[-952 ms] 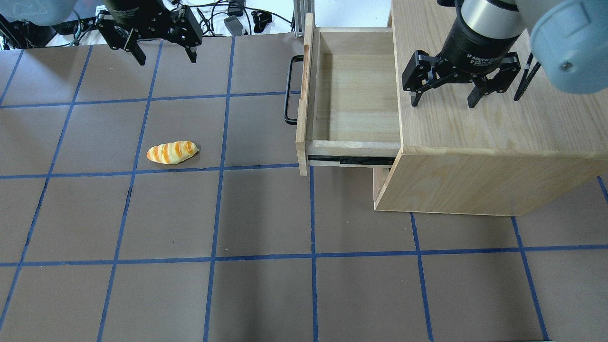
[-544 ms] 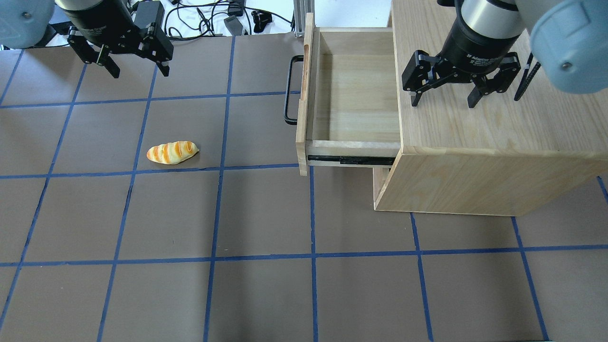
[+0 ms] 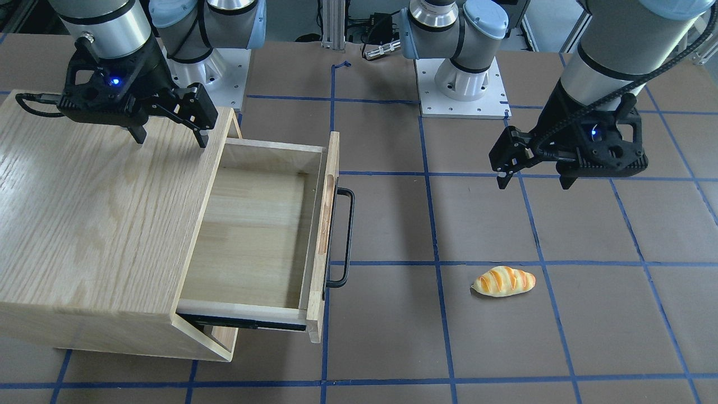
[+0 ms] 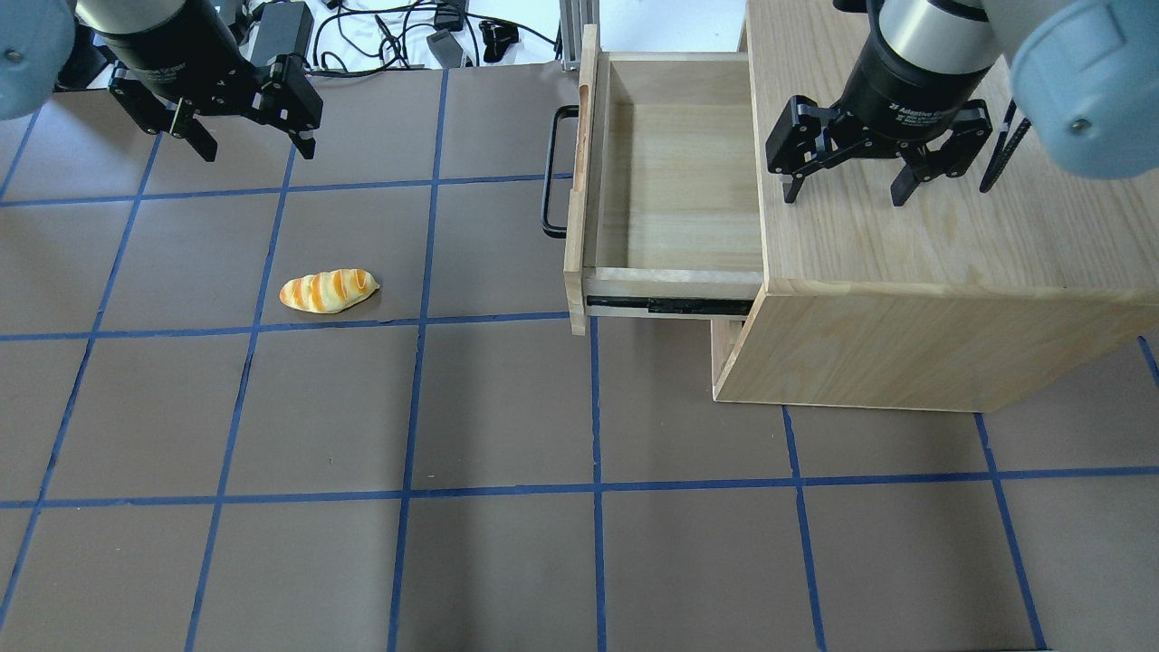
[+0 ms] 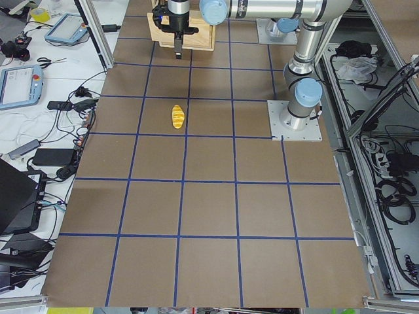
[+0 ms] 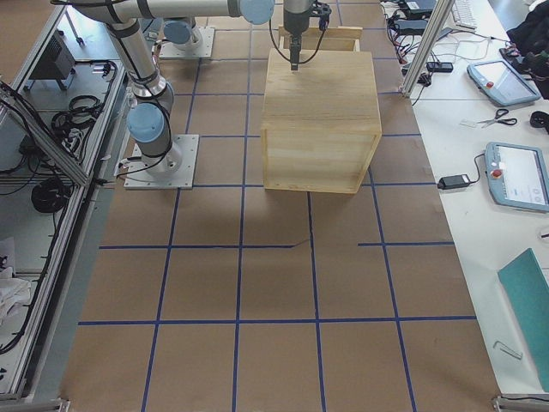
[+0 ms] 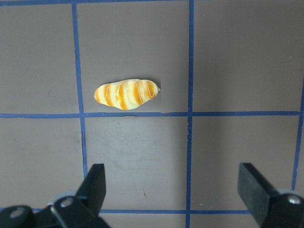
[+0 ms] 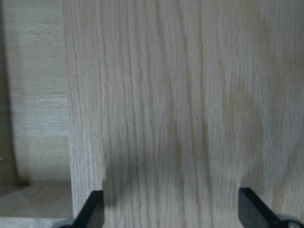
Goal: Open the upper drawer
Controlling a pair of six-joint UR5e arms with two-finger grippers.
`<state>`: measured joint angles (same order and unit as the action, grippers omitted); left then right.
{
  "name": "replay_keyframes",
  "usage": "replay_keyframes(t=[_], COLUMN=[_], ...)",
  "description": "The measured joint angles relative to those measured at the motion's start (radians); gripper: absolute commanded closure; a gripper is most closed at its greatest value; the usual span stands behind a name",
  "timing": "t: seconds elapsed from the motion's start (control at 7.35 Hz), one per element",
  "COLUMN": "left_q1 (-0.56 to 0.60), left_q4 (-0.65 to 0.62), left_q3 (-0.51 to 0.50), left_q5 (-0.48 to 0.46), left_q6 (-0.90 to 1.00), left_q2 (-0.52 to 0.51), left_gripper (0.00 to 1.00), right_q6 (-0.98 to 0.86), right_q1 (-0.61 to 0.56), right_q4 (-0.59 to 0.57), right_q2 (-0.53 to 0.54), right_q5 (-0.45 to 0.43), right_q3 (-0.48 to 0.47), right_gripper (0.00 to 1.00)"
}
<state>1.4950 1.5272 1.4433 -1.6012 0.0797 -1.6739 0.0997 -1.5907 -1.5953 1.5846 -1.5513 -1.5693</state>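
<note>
The upper drawer (image 4: 679, 181) stands pulled well out of the oak cabinet (image 4: 905, 254), its inside bare, its black bar handle (image 4: 549, 172) free; it also shows in the front-facing view (image 3: 252, 235) with the handle (image 3: 348, 235). My left gripper (image 4: 252, 149) is open and empty, hovering over the far left of the table, well away from the drawer; it shows in the front-facing view (image 3: 534, 182) too. My right gripper (image 4: 844, 195) is open and empty just above the cabinet top, also in the front-facing view (image 3: 167, 139).
A toy bread loaf (image 4: 328, 291) lies on the brown mat left of the drawer, also in the left wrist view (image 7: 126, 93). A lower front panel (image 4: 722, 349) peeks out under the drawer. Cables lie beyond the table's far edge (image 4: 398, 27).
My left gripper has moved leftward, away from the drawer, staying open. The drawer, the loaf and my right gripper have not moved.
</note>
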Motion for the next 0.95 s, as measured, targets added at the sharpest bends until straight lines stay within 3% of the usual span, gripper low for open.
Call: replay_keyframes(t=[0.95], left_q1=[0.0], left_q4=[-0.009], left_q3=[0.031], left_q5=[0.011], left_q6=[0.0], left_q2=[0.019], left_gripper=[0.0], right_q6=[0.0], right_q1=[0.0], right_q4=[0.0], right_q2=[0.0], right_q5=[-0.001], right_q3=[0.0], right_gripper=[0.0])
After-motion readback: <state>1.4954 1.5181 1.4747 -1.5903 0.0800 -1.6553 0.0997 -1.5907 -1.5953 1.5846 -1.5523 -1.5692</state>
